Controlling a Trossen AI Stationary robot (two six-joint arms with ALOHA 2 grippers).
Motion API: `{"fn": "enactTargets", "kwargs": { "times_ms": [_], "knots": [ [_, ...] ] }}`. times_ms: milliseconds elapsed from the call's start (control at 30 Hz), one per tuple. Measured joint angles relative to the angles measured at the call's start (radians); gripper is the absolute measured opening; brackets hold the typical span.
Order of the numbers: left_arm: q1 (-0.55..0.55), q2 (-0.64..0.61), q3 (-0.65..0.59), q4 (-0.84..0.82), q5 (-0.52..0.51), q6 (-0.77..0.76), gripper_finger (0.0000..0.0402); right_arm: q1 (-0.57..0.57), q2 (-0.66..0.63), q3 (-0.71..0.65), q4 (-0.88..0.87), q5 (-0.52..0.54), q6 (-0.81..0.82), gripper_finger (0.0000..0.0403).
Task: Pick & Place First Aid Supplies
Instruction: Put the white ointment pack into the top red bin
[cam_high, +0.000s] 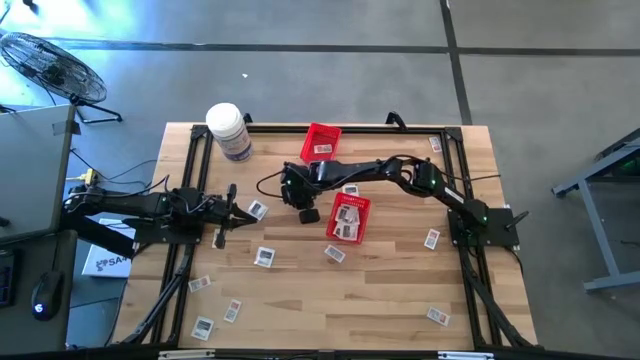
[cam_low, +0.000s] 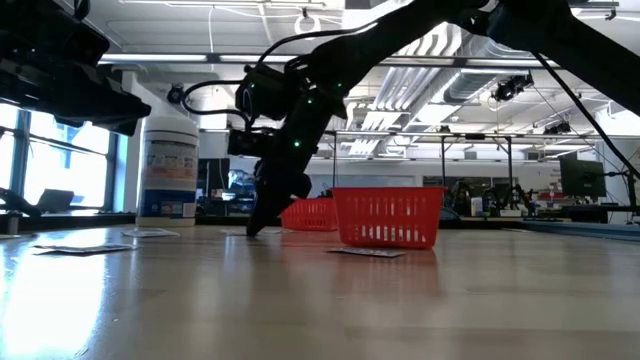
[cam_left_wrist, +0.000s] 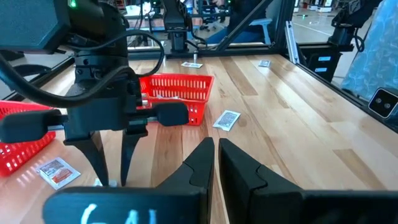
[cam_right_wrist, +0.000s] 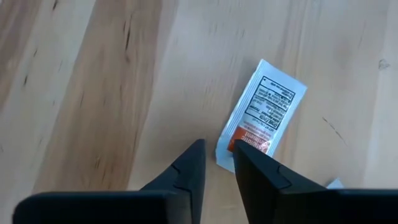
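- Right gripper (cam_high: 306, 212) reaches over the tabletop (cam_high: 380, 300) just beside the near red basket (cam_high: 349, 217), on the side toward the jar, pointing down; tips at the wood.
- Its jaws stand narrow with a small gap, nothing held; in the right wrist view one packet (cam_right_wrist: 262, 114) lies flat just past the tips (cam_right_wrist: 217, 163), its corner at the gap.
- Left gripper (cam_high: 222, 240) is raised, farther from the near red basket, on the same side; jaws almost closed, empty.
- Near red basket holds a few packets; second red basket (cam_high: 321, 142) sits beyond it with one packet inside.
- Other packets lie scattered: one (cam_high: 334, 253) just beside the near red basket, one (cam_high: 264, 257) near it, one (cam_high: 431, 239) on its other side, several (cam_high: 203, 326) well away at the tabletop's edge.
- White jar (cam_high: 228, 131) stands upright, well apart from the near red basket.
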Motion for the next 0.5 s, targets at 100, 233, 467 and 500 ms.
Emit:
{"fn": "enactTargets", "kwargs": {
  "times_ms": [100, 233, 467, 500],
  "knots": [
    [0.0, 0.0, 0.0, 0.0, 0.0, 0.0, 0.0021, -0.009, 0.0, 0.0, -0.007, -0.004, 0.018, 0.0073],
    [0.0, 0.0, 0.0, 0.0, 0.0, 0.0, 0.0021, -0.017, 0.0, 0.0, -0.014, -0.011, 0.027, 0.0065],
    [0.0, 0.0, 0.0, 0.0, 0.0, 0.0, 0.0021, -0.014, 0.001, -0.002, -0.027, 0.017, -0.008, 0.0036],
    [0.0, 0.0, 0.0, 0.0, 0.0, 0.0, 0.0021, -0.014, 0.001, -0.002, -0.028, 0.018, -0.009, 0.0029]
  ]
}}
